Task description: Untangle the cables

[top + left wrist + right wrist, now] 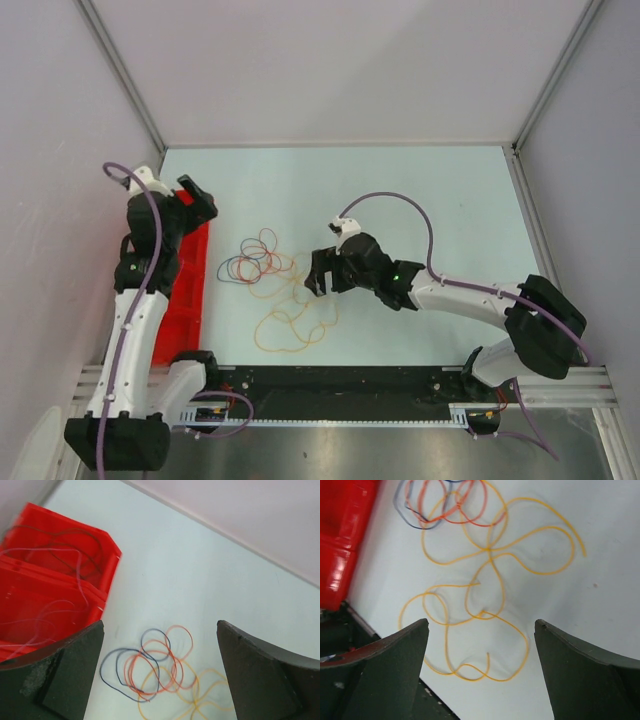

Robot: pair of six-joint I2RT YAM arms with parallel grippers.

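Thin cables lie in curly loops on the pale table. The orange cable (292, 318) spreads near the front edge, also in the right wrist view (485, 605). The red cable (268, 255) and the blue-purple cable (236, 268) overlap to its upper left, and show in the left wrist view as red cable (170, 657) and blue-purple cable (125, 667). My right gripper (318, 272) is open and empty, just right of the tangle, above the orange loops (480, 630). My left gripper (197, 197) is open and empty over the red bin, up and left of the tangle.
A red bin (185, 285) stands along the table's left edge; in the left wrist view the bin (30, 580) holds thin dark and pale wires. A black rail (340, 380) runs along the front edge. Grey walls enclose the table.
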